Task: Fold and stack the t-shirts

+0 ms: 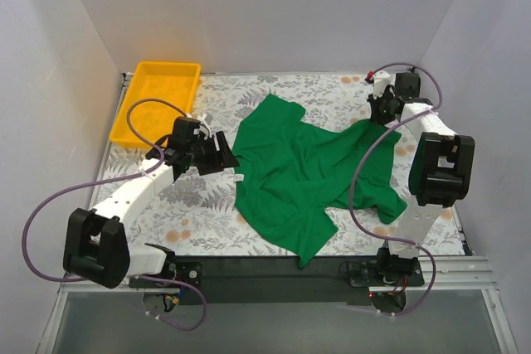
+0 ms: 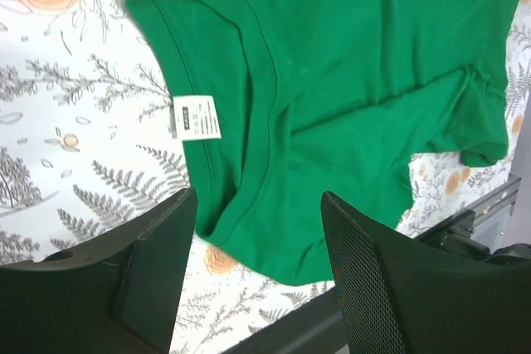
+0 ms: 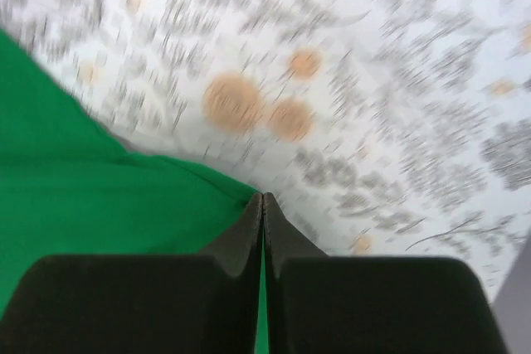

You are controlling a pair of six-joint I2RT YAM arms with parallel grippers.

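One bright green t-shirt (image 1: 303, 176) lies rumpled and spread across the middle of the floral table. Its collar with a small white label (image 2: 196, 117) shows in the left wrist view. My left gripper (image 1: 222, 152) is open and empty, just left of the shirt's collar edge; the cloth (image 2: 332, 80) lies beyond and between its fingers (image 2: 365, 288). My right gripper (image 1: 379, 115) is shut on the shirt's far right corner (image 3: 124, 196), with green cloth pinched between its closed fingers (image 3: 249, 230). The right wrist view is motion-blurred.
A yellow plastic tray (image 1: 156, 99) stands at the far left corner. White walls close in the table on three sides. A black rail (image 1: 274, 271) runs along the near edge.
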